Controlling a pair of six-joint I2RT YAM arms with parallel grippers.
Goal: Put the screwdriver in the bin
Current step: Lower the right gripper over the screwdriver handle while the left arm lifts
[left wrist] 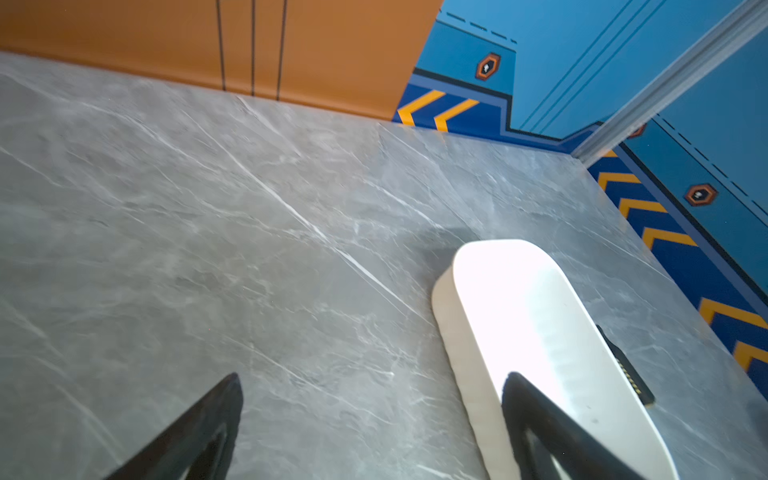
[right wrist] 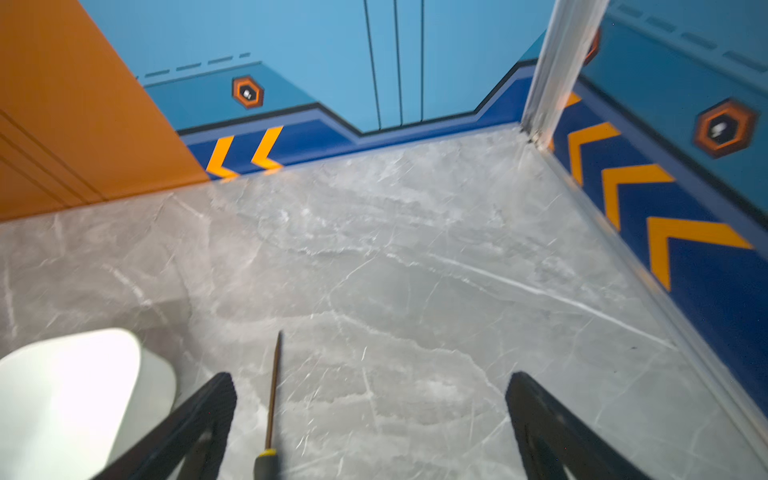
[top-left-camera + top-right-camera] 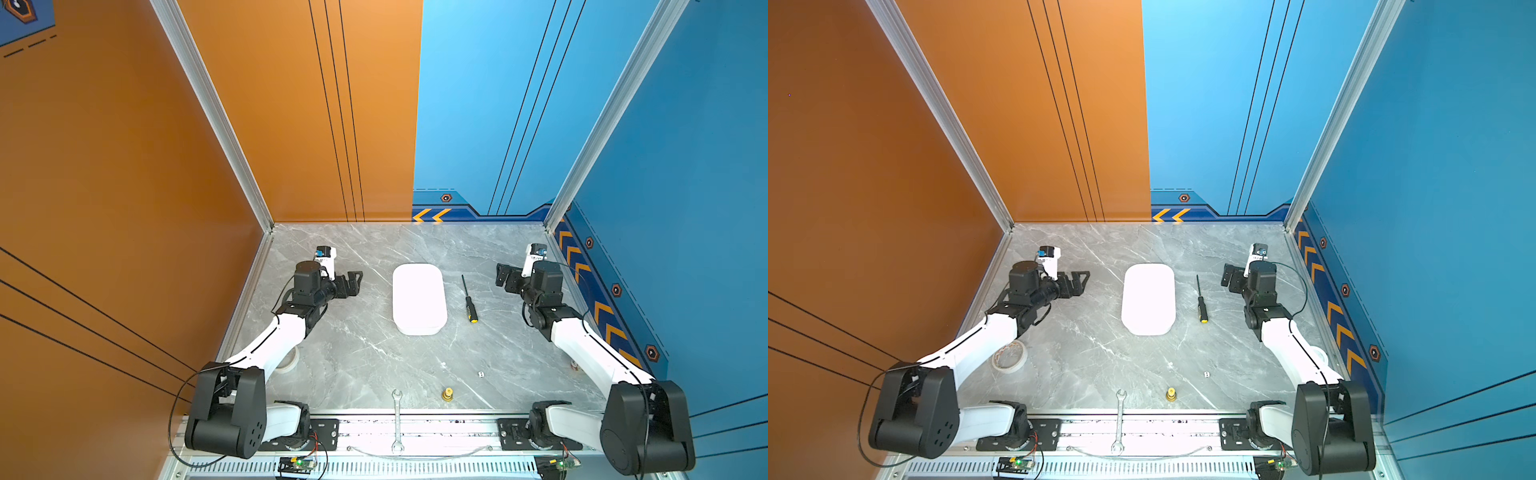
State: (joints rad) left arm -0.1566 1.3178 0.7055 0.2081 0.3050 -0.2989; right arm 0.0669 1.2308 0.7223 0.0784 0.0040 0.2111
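A silver open-ended wrench (image 3: 397, 419) is seen nearest of all, well in front of the bin (image 3: 419, 329) and laid across the front edge of the grey marbled table (image 3: 361, 353); a small brass fitting (image 3: 447, 394) and a white die (image 3: 481, 374) are set a little farther in, in front of the bin and to its right; a roll of tape (image 3: 1011, 369) is found in front of the bin and well to its left, partly under the left arm. The bin, white and shallow, is placed at mid-table, its long sides running away from the camera; the screwdriver (image 3: 469, 299) is laid on the table just right of the bin, apart from it and roughly parallel, yellow butt end nearest, tip farthest. The left gripper (image 1: 374, 377) is held left of the bin, jaws spread wide, nothing gripped; the right gripper (image 2: 370, 377) is held right of the bin, past the screwdriver and clear of it, jaws likewise wide apart, nothing clasped.
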